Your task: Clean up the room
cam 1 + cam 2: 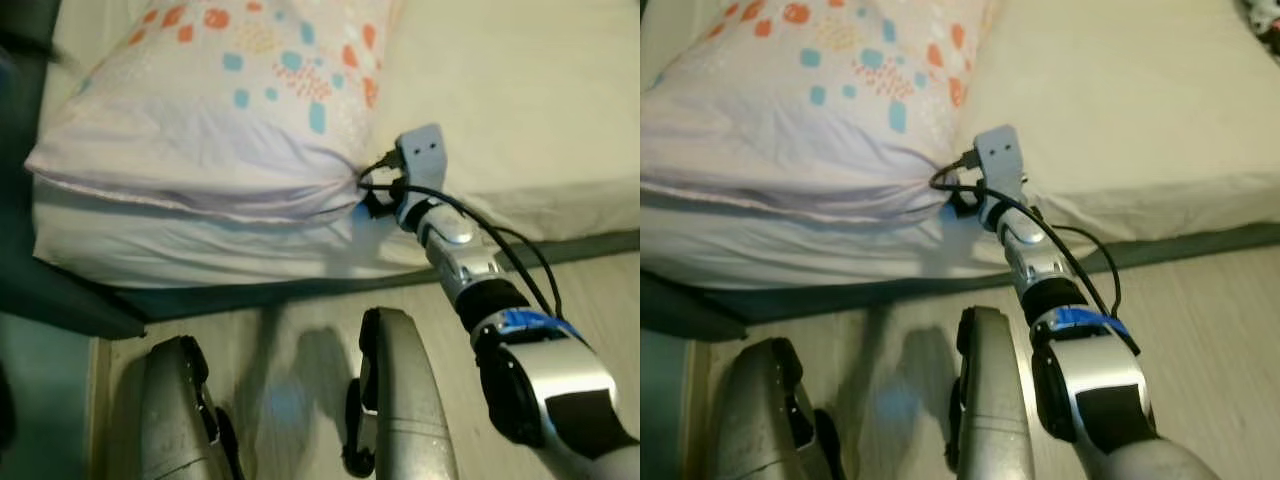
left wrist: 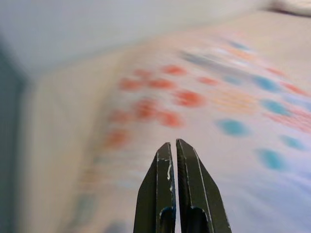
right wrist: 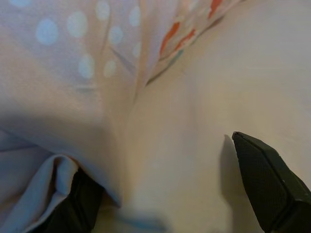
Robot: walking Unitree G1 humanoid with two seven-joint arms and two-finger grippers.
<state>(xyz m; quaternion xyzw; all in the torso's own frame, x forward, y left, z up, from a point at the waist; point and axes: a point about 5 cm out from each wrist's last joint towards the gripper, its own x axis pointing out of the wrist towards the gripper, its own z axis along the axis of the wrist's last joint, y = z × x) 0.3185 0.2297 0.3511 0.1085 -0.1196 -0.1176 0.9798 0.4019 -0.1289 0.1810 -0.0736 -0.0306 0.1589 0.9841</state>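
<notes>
While the left gripper (image 2: 173,160) hangs above the pillow's dotted top with its fingers (image 2: 158,194) pressed together, the pillow (image 1: 230,110) lies at the near left edge of the bed (image 1: 520,110), white with orange and blue spots, its lower corner drawn into a bunch of folds. Right of that bunch, the right gripper (image 1: 375,190) reaches in from the silver right arm (image 1: 470,270); in its wrist view the fingers (image 3: 269,187) stand spread, one tucked under the pillow's gathered cloth and the other lying on the cream sheet. Below the bed runs a pale wooden floor (image 1: 300,340).
</notes>
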